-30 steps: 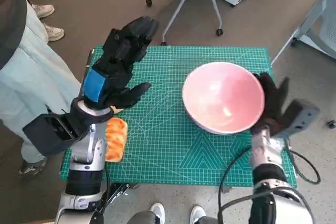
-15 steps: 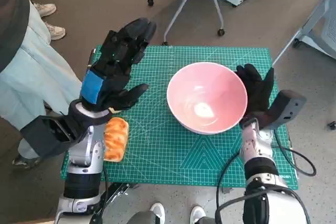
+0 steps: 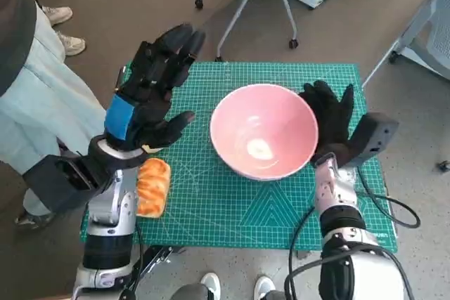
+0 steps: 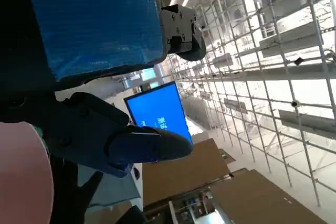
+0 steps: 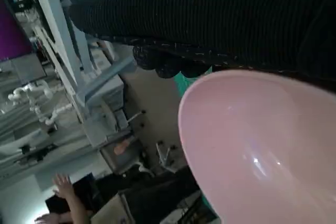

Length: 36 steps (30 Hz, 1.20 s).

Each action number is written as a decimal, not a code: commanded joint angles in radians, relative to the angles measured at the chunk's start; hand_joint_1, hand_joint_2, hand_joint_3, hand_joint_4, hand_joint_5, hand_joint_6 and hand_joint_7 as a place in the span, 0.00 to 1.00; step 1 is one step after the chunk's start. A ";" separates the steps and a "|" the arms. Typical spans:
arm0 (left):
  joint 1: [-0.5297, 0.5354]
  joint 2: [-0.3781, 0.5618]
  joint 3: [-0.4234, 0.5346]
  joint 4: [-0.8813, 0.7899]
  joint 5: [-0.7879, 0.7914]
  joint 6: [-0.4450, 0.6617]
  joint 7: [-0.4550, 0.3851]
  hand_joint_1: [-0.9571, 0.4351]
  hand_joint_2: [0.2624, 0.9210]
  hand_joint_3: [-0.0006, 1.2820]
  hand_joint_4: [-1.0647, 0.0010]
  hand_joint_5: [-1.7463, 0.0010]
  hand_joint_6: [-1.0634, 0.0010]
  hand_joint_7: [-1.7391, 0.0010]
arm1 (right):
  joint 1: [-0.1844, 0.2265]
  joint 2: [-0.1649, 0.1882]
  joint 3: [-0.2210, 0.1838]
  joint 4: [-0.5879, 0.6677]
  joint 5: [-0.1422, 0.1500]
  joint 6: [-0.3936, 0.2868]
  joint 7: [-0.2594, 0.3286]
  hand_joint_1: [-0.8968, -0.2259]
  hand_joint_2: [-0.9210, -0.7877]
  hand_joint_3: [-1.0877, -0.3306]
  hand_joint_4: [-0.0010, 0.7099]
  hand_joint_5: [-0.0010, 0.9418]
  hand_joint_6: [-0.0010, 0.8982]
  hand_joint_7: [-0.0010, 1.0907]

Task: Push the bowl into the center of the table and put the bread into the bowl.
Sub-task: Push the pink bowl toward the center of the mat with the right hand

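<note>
My left hand hangs spread and empty above the mat's left side; the bread lies below it toward six o'clock, its long axis running twelve to six, nearer this hand than the other. The pink bowl sits about mid-mat, my gloved right hand, fingers spread, flat against its three o'clock side.

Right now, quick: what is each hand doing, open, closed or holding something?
Left hand: open, fingers spread, raised above the table, holding nothing.
Right hand: open, fingers spread, flat against the side of the pink bowl, not gripping it.
</note>
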 commanded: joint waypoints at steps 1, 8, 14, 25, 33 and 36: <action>0.013 0.005 0.006 -0.014 -0.007 0.005 0.004 0.25 1.00 0.25 0.82 0.99 1.00 0.69 | -0.008 0.029 -0.005 0.018 -0.001 0.025 0.004 0.42 0.00 0.28 0.17 0.01 0.19 0.16; 0.011 -0.001 0.003 -0.007 -0.002 0.000 0.005 0.25 1.00 0.25 0.82 0.99 1.00 0.69 | -0.025 0.045 -0.006 0.020 -0.004 0.039 -0.002 0.43 0.00 0.28 0.18 0.01 0.19 0.15; 0.016 -0.008 -0.005 -0.012 -0.001 0.001 0.004 0.26 1.00 0.25 0.82 0.99 1.00 0.69 | -0.028 0.030 0.008 0.020 -0.022 0.045 -0.011 0.45 0.00 0.27 0.18 0.01 0.20 0.15; 0.017 -0.006 -0.004 -0.012 0.001 -0.006 0.004 0.26 1.00 0.25 0.83 1.00 1.00 0.69 | -0.031 -0.014 0.023 -0.005 -0.049 -0.016 -0.004 0.43 0.00 0.30 0.19 0.01 0.22 0.15; 0.007 -0.014 -0.011 0.002 0.016 -0.022 0.008 0.27 1.00 0.25 0.83 1.00 1.00 0.69 | -0.020 -0.054 0.085 -0.065 -0.100 -0.172 0.051 0.41 0.00 0.29 0.15 0.00 0.19 0.13; 0.000 -0.020 -0.014 0.007 0.017 -0.022 0.009 0.27 1.00 0.25 0.83 1.00 1.00 0.68 | -0.005 -0.065 0.111 -0.106 -0.121 -0.260 0.070 0.42 0.00 0.27 0.14 0.00 0.19 0.13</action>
